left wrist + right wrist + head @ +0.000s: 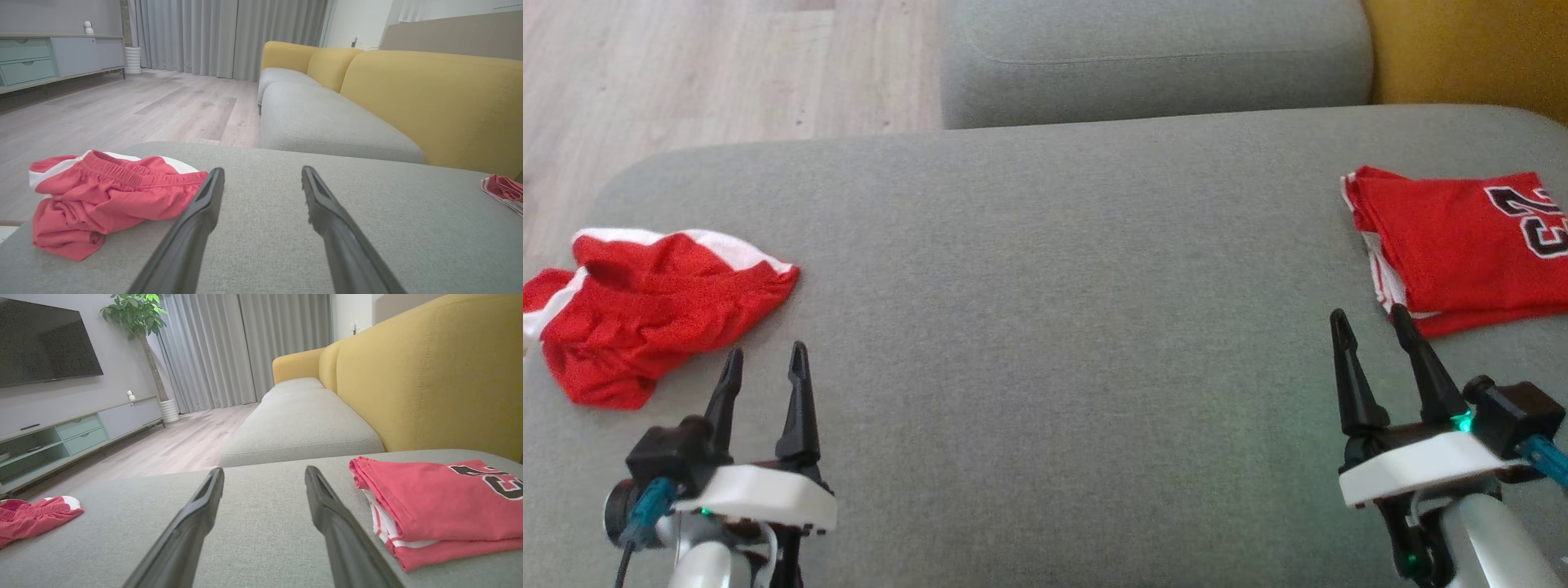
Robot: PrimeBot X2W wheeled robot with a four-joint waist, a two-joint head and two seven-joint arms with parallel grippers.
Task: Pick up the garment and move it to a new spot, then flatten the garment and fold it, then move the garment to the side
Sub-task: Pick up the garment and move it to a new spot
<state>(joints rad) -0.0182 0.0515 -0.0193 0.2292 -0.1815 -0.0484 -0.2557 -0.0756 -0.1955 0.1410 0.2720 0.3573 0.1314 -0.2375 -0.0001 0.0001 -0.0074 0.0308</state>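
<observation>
"Reading any print on either garment from your console?"

"Only on the folded red jersey [1445, 237] with white side stripes. It has black numerals edged in white, lying sideways and cut by the frame edge, so I cannot read them whole. The jersey lies at the right end of the broad grey fabric seat cushion [1045, 286], just beside my right gripper [1368, 313]."

"And the other piece?"

"The crumpled red shorts [654, 310], with white panels and a gathered waistband, sit bunched at the cushion's left end, close to its edge. They are near my left gripper [768, 351], ahead and to its left, and apart from it in the head view."

"Jaws?"

"Both pairs of long dark fingers are spread wide with nothing between them. The two grippers are well apart, with the middle of the cushion between them."

"What is around, and what is in the way?"

"Beyond the cushion is a second grey seat cushion [1152, 57], with a mustard-yellow backrest [1462, 49] on its right and pale wood-plank floor [727, 65] on its left. My right wrist camera shows a dark wall-mounted television [41, 343], a leafy potted plant [139, 310] and long grey curtains [245, 347]. It also shows a low sideboard with pale green drawers [81, 428]. Between my left fingertips and the shorts I see bare grey fabric"
</observation>
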